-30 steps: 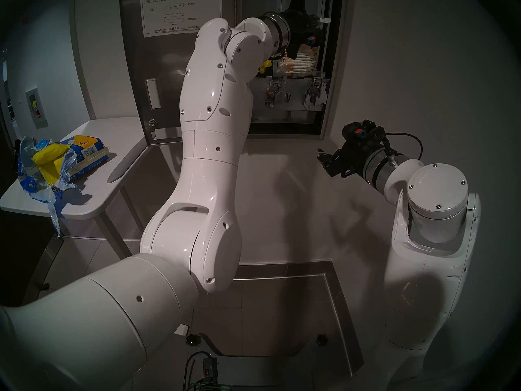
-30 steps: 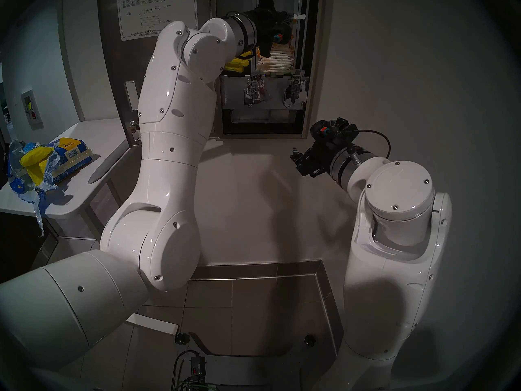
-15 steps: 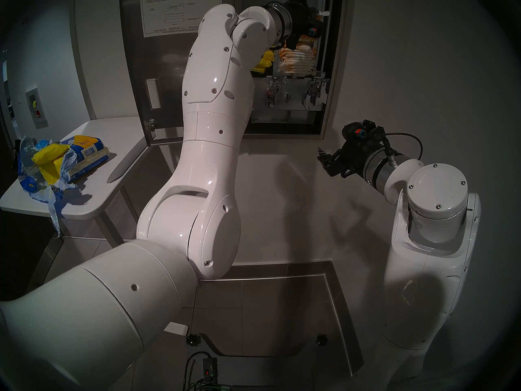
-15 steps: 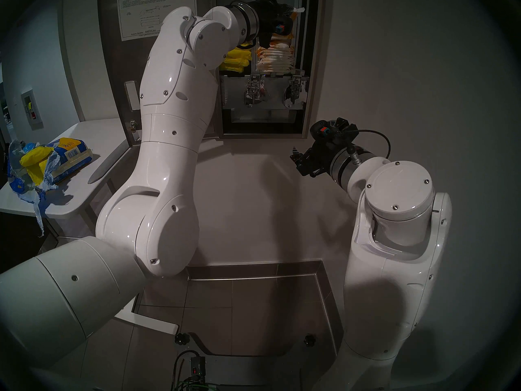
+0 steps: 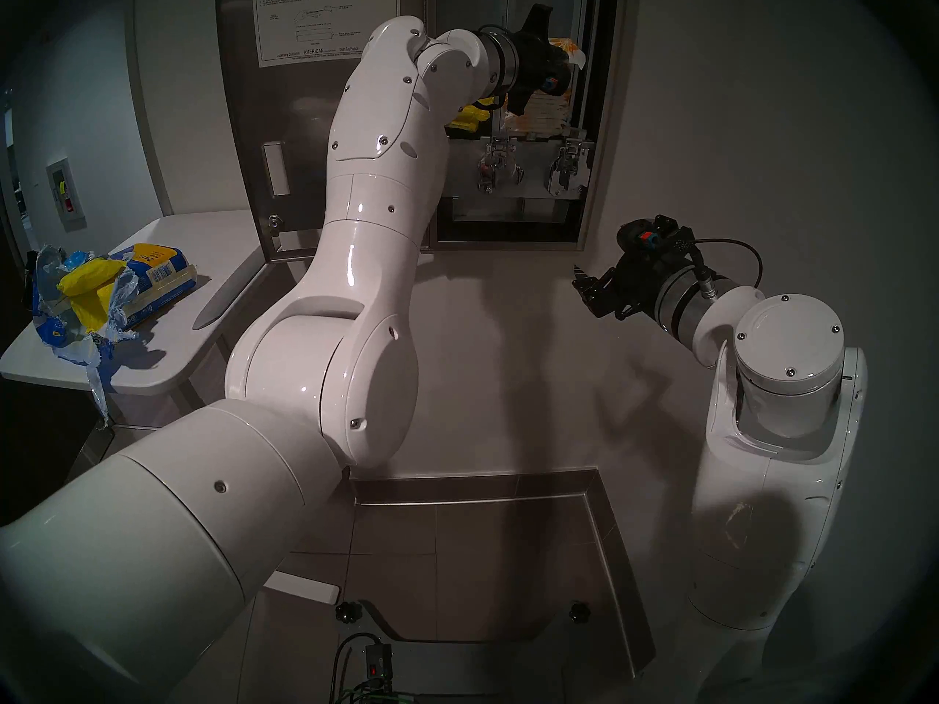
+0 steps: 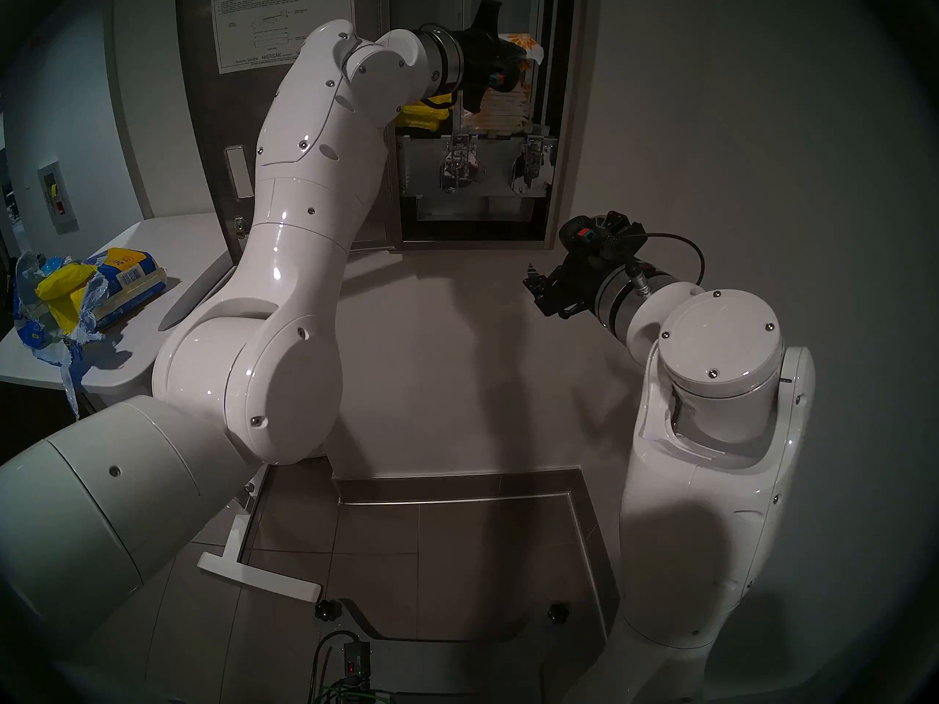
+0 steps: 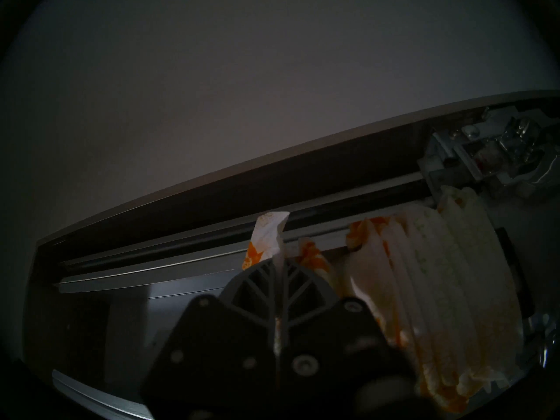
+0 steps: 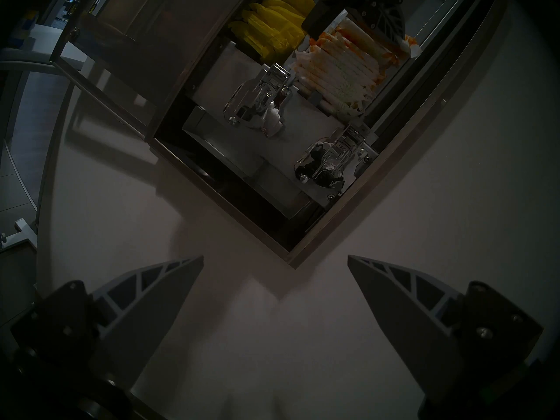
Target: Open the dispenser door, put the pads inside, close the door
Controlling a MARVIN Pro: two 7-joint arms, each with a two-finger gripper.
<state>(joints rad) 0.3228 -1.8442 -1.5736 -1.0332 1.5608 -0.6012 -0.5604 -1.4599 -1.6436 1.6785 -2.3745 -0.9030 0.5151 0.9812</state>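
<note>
One pad (image 7: 266,240) in a white wrapper printed with orange flowers is pinched between the pressed-together fingers of the left claw (image 7: 279,277). This pad sits inside the open cabinet (image 5: 599,129), in the right-hand compartment, above the stack of pads (image 8: 342,74) already stored there. In the left wrist view the held pad stands just beside the top of the stack; contact between them cannot be determined. The stack rests above two shiny metal lever mechanisms (image 8: 260,104). Yellow packets (image 8: 272,28) fill the compartment to the left of the stack.

The dispenser door (image 5: 305,144) stands swung open to the left of the cabinet, with a white instruction sheet (image 5: 305,22) on its inner face. The left arm (image 5: 366,220) reaches across in front of the door into the cabinet.

The right claw (image 8: 275,304) is spread wide and holds nothing. It points at the bare wall (image 5: 737,129) below and to the right of the cabinet, well apart from the pads.

A white tabletop (image 5: 167,352) at far left carries a torn blue-and-yellow plastic bag (image 5: 101,291).
</note>
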